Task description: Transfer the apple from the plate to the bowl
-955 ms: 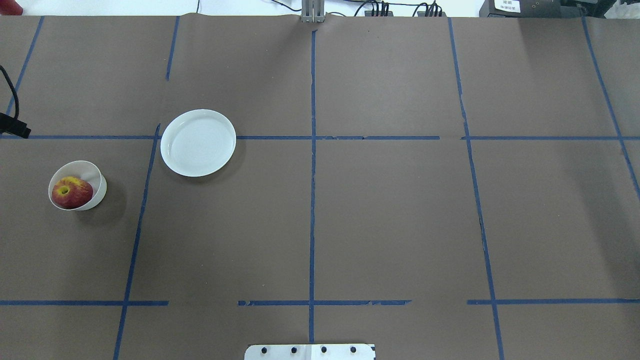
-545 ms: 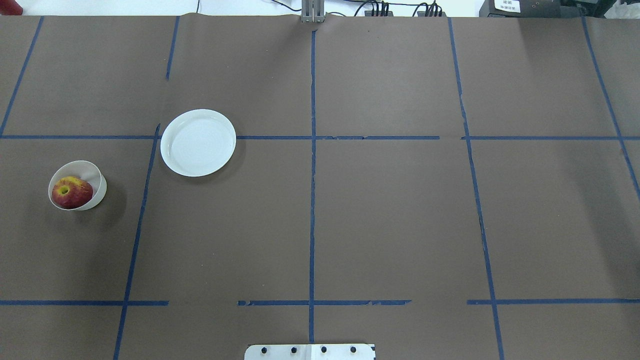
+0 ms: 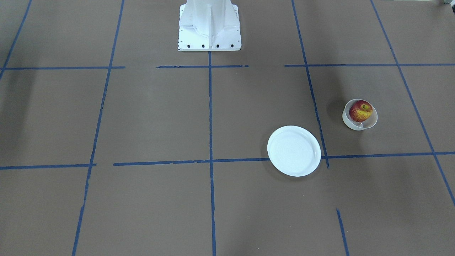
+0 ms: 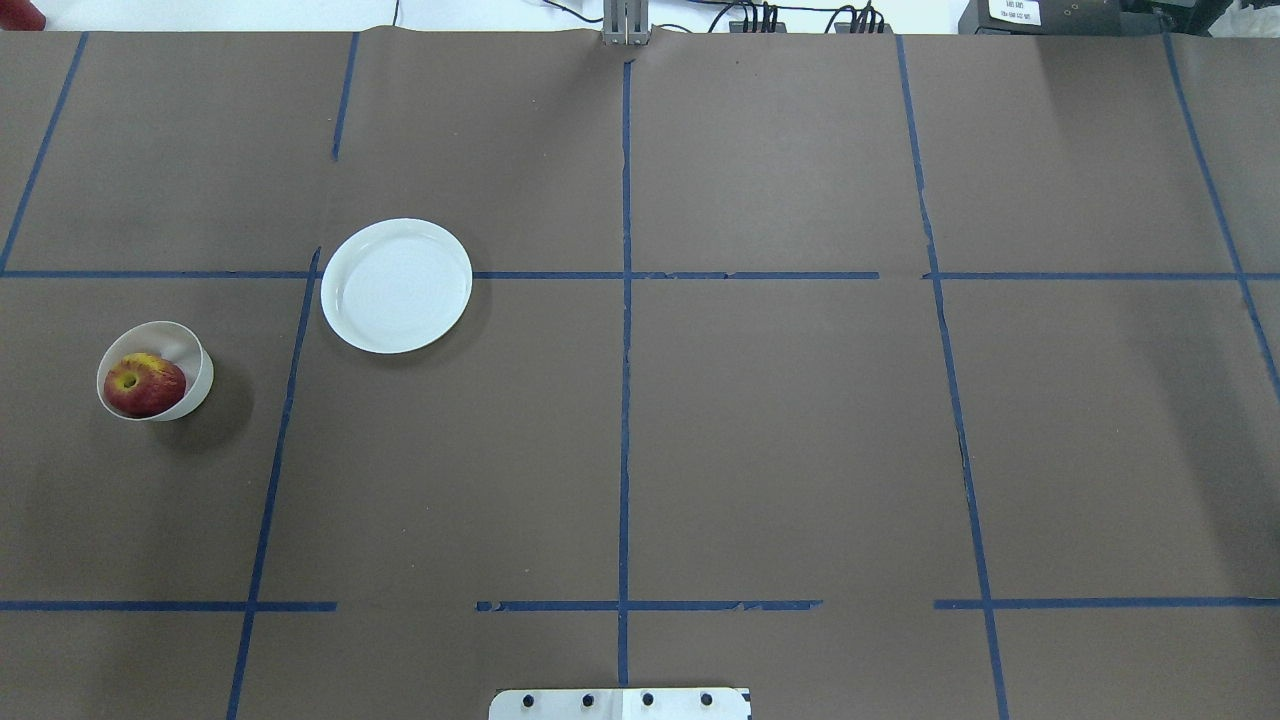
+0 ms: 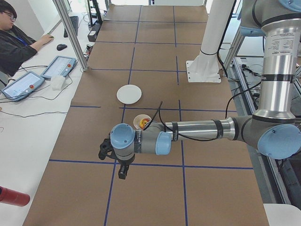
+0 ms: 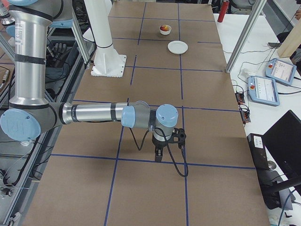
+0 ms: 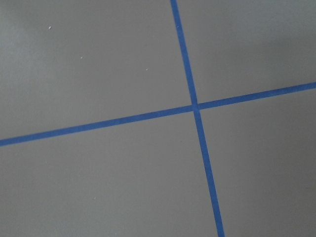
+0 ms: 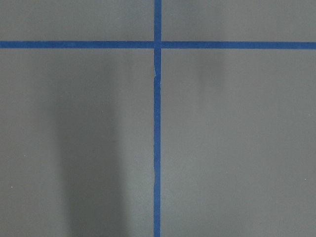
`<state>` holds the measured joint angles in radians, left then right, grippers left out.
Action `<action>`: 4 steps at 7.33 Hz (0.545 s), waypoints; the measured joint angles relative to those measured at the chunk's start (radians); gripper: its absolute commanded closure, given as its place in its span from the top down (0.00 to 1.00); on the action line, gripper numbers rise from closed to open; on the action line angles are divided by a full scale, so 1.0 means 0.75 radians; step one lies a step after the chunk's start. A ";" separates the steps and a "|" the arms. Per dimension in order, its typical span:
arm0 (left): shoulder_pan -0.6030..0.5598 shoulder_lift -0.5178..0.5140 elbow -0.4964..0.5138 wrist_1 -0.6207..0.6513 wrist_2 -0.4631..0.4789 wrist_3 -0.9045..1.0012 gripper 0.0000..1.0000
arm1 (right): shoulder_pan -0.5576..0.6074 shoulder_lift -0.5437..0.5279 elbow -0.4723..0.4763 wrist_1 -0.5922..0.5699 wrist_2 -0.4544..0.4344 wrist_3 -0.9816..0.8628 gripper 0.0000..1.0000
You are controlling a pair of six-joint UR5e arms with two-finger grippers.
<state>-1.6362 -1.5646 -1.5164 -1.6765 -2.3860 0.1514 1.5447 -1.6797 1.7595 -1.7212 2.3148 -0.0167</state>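
Observation:
The red and yellow apple (image 4: 145,385) lies inside the small cream bowl (image 4: 203,366) at the table's left side. It also shows in the front view (image 3: 360,111), in the bowl (image 3: 354,125). The flat white plate (image 4: 397,285) is bare, to the right of the bowl and farther back; it also shows in the front view (image 3: 294,150). My left gripper (image 5: 122,172) shows only in the exterior left view, high over bare table, clear of the bowl (image 5: 139,120). My right gripper (image 6: 157,157) shows only in the exterior right view, far from the dishes. Both are open.
The robot's white base (image 3: 209,26) stands at the table's near-middle edge. Blue tape lines (image 4: 624,300) cross the brown table cover. An operator (image 5: 19,44) sits by tablets (image 5: 59,67) beside the table. A red cylinder (image 5: 14,196) lies at the table's end.
A black part of my left arm that showed at the overhead view's left edge one second ago has gone out of that view. Apple, bowl and plate have not moved.

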 measured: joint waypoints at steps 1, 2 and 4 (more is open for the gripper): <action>-0.004 0.002 -0.016 0.018 0.003 -0.055 1.00 | 0.000 0.000 0.000 0.000 0.000 0.000 1.00; -0.005 0.006 -0.046 0.025 0.023 -0.141 1.00 | 0.000 0.000 0.000 0.000 0.000 0.000 1.00; -0.001 0.009 -0.082 0.024 0.069 -0.237 1.00 | 0.000 0.000 0.001 0.000 0.000 0.000 1.00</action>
<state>-1.6371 -1.5575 -1.5778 -1.6587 -2.3343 -0.0262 1.5447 -1.6797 1.7600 -1.7215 2.3148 -0.0169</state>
